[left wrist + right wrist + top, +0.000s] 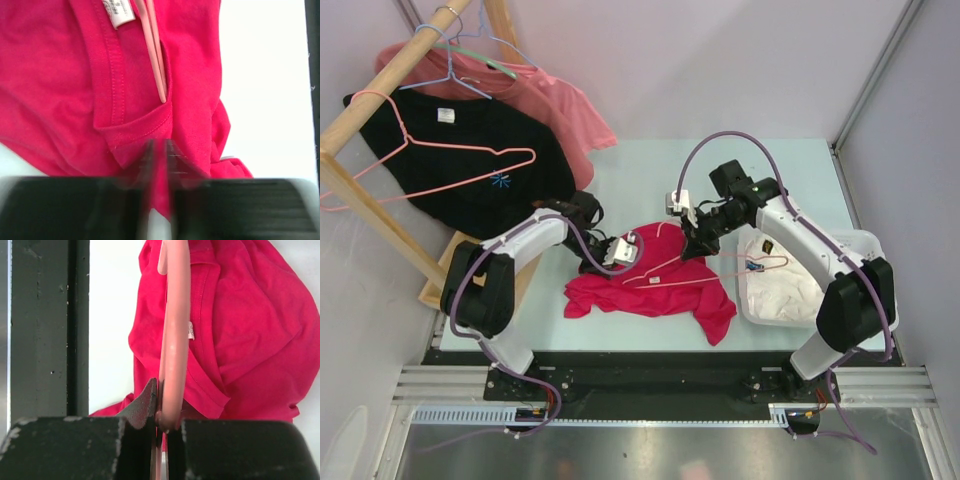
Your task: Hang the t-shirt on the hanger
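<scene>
The crimson t-shirt lay crumpled mid-table. The left gripper was pinched shut on its collar. The right gripper clamped the pink hanger, whose wire reached the neck opening. Threading looked underway; next, I'd judge, 1 shoulder needs working in. Bunched fabric could snag; a white bin sat close by.

The t-shirt on the table, hanger across it, tub to its right, rack behind-left.
</scene>
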You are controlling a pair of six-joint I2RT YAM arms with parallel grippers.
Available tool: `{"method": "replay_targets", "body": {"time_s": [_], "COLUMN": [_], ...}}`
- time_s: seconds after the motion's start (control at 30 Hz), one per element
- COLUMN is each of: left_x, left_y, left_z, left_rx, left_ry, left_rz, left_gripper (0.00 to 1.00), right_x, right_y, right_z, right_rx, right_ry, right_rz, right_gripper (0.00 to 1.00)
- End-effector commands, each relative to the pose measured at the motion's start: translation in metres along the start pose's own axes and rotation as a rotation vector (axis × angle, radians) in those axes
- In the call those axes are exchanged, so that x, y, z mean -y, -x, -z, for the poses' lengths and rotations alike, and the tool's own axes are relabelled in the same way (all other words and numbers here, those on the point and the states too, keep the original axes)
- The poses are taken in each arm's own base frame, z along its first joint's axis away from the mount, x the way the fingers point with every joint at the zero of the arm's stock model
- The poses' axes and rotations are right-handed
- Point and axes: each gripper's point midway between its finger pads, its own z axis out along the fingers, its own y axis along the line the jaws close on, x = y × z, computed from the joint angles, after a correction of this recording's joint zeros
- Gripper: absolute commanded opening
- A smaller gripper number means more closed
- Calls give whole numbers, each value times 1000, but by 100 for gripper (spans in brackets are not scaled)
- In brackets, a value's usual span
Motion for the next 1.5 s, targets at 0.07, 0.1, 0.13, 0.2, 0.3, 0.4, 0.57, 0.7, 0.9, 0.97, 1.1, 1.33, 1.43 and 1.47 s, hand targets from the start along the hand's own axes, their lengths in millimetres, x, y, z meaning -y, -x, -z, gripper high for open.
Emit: {"method": "replay_targets", "body": {"time_s": [0.07,0.1,0.13,0.2,0.3,0.4,0.57,0.7,0.9,0.97,1.1,1.33,1.43,1.47], "left_x": [-15,-16,-19,-20,-23,-26,-25,-23,-26,-27,-17,2,6,7], "left_y": [13,13,12,7,5,4,-6,-13,-1,11,23,47,59,63], "left_z": [12,12,13,10,5,2,-5,-9,0,8,16,34,43,45], "left_rx": [64,63,61,50,50,52,27,7,35,64,85,134,158,165], "left_ry": [100,105,110,102,91,84,48,32,71,98,113,131,159,162], "left_rz": [-34,-36,-37,-32,-33,-22,10,20,8,-7,-5,-16,-28,-31], "left_gripper": [52,55,57,63,67,67,67,47,16,15,15,20,20,20], "right_x": [2,3,5,10,18,28,39,42,41,40,41,35,25,23], "right_y": [15,14,14,13,15,18,13,9,-1,-2,13,44,53,55], "right_z": [-15,-16,-17,-19,-19,-20,-23,-19,-21,-24,-33,-34,-40,-42], "right_rx": [62,63,64,69,87,107,109,108,94,100,143,214,238,241], "right_ry": [38,40,41,41,37,33,41,32,40,48,60,78,110,120], "right_rz": [-32,-45,-50,-62,-87,-108,-156,-161,-176,-185,-186,-156,-134,-129], "right_gripper": [0,0,0,0,0,0,0,0,0,0,0,0,0,0]}}
